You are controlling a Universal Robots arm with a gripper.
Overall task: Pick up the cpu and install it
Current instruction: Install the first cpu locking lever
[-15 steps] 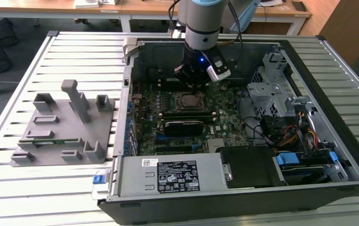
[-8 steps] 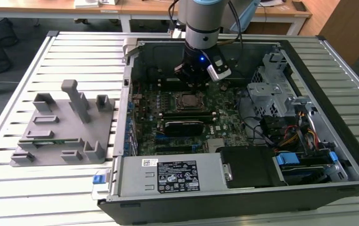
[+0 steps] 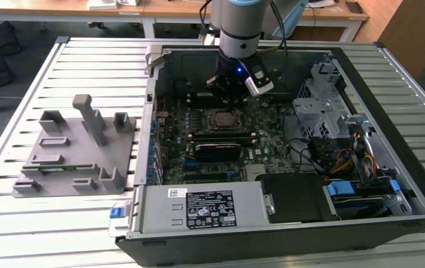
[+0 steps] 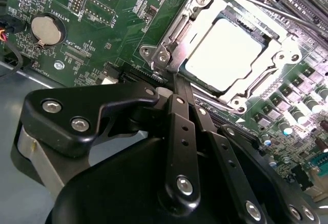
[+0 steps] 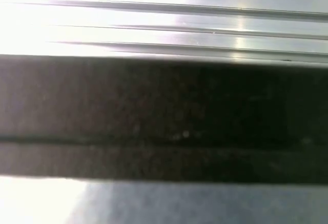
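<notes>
The cpu [image 4: 228, 55] lies flat in the motherboard socket [image 3: 223, 119], its silvery-white top showing inside the metal socket frame [image 4: 169, 47]. My gripper [image 4: 178, 82] hangs just above the socket's edge, inside the open computer case [image 3: 147, 139]. Its two black fingers meet at the tips and nothing is between them. In the exterior view the gripper [image 3: 231, 99] sits right behind the socket, close over the green board.
A grey plastic holder block [image 3: 78, 151] stands on the slatted table at the exterior view's left. Inside the case are a power supply [image 3: 205, 209], a drive cage [image 3: 324, 106] and loose cables [image 3: 346, 162]. A coin battery [image 4: 45, 29] sits on the board.
</notes>
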